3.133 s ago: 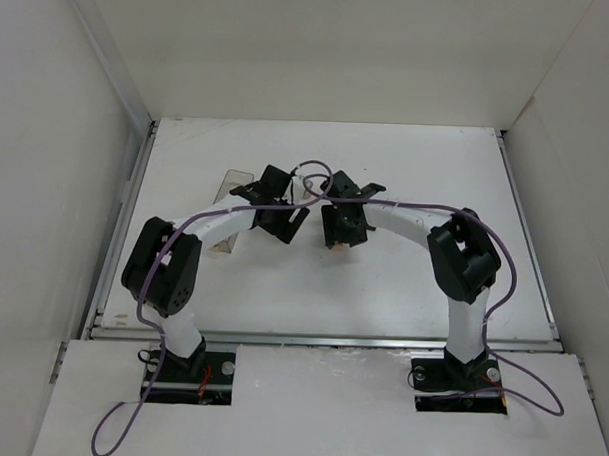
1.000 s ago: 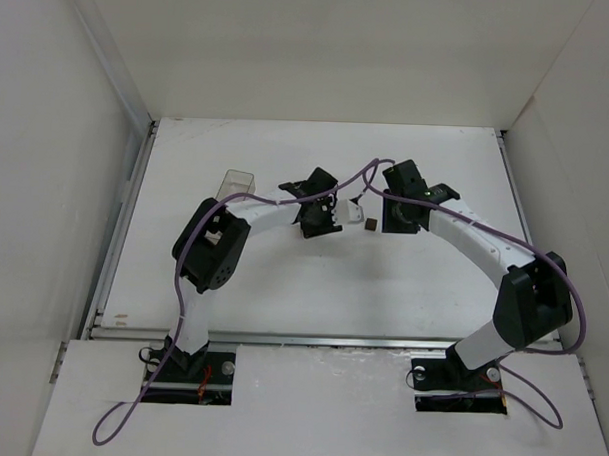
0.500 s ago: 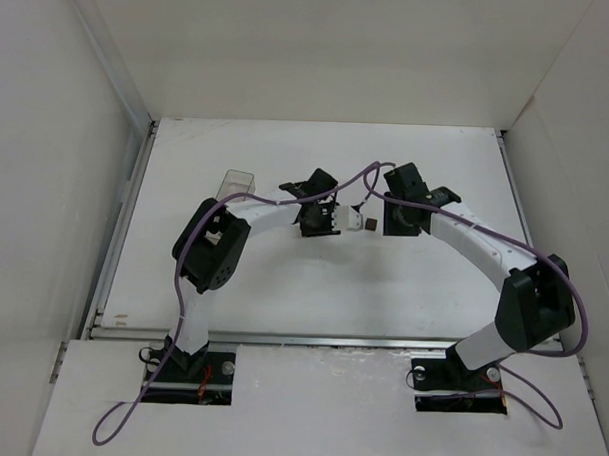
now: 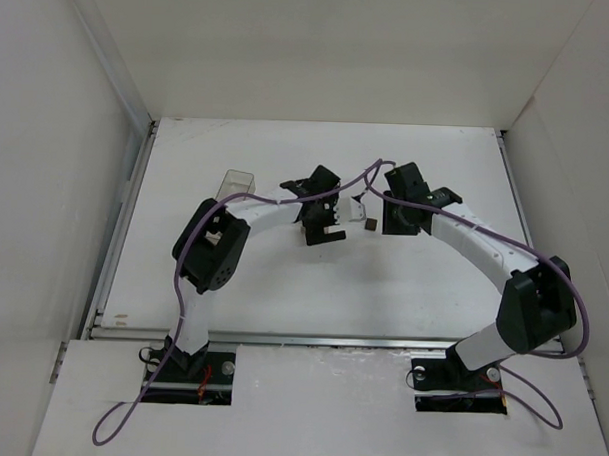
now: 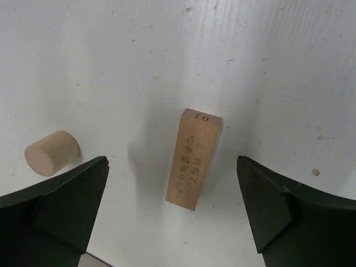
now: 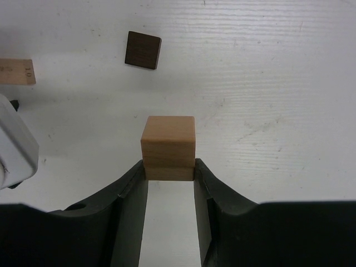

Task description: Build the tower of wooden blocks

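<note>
We saw the left jaws spread wide, one at each lower corner of the left wrist view. The pale oblong block (image 5: 194, 159) lay flat on the desk (image 5: 278, 67) between them, untouched. A short pale cylinder (image 5: 51, 153) lay at mid-left. The right jaws pinched a tan block (image 6: 168, 146), and the dark brown cube (image 6: 143, 49) sat upper left, apart.

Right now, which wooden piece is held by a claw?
The tan cube, clamped in the right claw; the oblong block, cylinder and dark square piece lie loose.
</note>
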Available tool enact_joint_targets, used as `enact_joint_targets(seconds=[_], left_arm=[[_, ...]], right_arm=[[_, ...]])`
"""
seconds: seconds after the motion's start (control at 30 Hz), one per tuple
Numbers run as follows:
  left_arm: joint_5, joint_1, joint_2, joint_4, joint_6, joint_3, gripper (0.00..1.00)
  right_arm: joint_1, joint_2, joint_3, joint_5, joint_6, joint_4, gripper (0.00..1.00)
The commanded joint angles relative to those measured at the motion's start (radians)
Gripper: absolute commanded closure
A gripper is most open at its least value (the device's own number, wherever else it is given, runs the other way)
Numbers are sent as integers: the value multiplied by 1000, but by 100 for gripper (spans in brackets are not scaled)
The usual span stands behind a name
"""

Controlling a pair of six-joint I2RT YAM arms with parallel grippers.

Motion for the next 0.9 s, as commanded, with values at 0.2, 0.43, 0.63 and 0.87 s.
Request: enact_joint_targets(seconds=[0.2,0.43,0.63,0.87], left_arm=[[130,112,-227,-111,-248,3,0],[-68,166,-470,-27,-589,-243,0],[-590,241,-488,7,-1024,-350,0],[-782,259,-514,7,-1079,-327,0]], right_arm=[[2,-6,107,-5,72,11,97],[70,105,205,12,207,21,99],[206,365,484,19,253,-53,100],[246,580,673,9,243,-135,100]])
